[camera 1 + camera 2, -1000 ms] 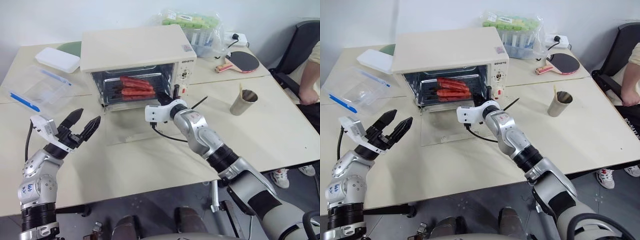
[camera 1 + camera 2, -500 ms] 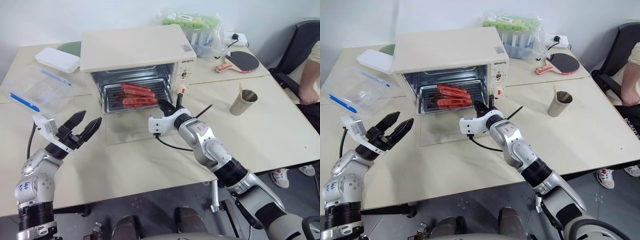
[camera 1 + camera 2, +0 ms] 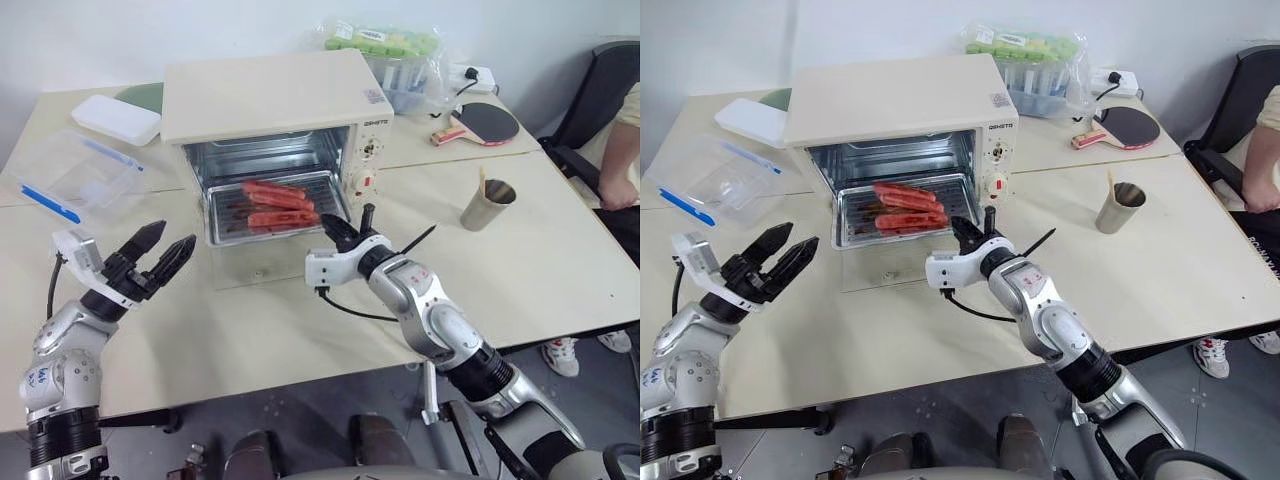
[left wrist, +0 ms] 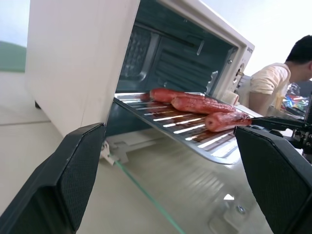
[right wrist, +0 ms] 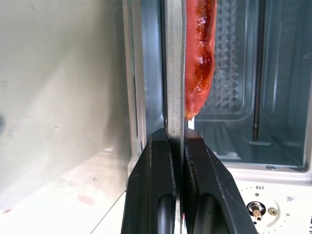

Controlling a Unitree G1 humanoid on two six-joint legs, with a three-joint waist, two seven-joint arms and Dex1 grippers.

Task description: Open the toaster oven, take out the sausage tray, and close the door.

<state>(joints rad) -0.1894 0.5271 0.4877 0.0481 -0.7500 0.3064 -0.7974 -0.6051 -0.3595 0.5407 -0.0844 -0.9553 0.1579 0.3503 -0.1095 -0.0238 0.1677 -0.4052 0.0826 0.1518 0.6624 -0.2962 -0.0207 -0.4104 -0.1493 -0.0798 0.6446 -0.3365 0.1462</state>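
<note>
The cream toaster oven (image 3: 262, 98) stands at the table's middle back, and its glass door (image 3: 262, 268) lies flat open on the table in front of it. The silver sausage tray (image 3: 228, 222) sticks halfway out of the opening, carrying three red sausages (image 3: 277, 205). My right gripper (image 3: 345, 230) is shut on the tray's front right edge (image 5: 174, 87), with a sausage (image 5: 199, 58) just beside the pinch. Left of the door my left gripper (image 3: 157, 260) hangs open above the table. Its fingers (image 4: 73, 180) frame the tray (image 4: 195, 134) from the side.
A clear plastic box with blue clips (image 3: 62, 172) and a white lidded box (image 3: 115, 118) lie at the left. A metal cup (image 3: 487, 205), a table-tennis paddle (image 3: 482, 122) and a bag of green packs (image 3: 385, 48) sit right of the oven. A person (image 3: 622, 150) sits at the far right.
My right gripper has drawn back toward me with the tray, which has slid from inside the oven to halfway out over the open door. The left gripper has stayed put.
</note>
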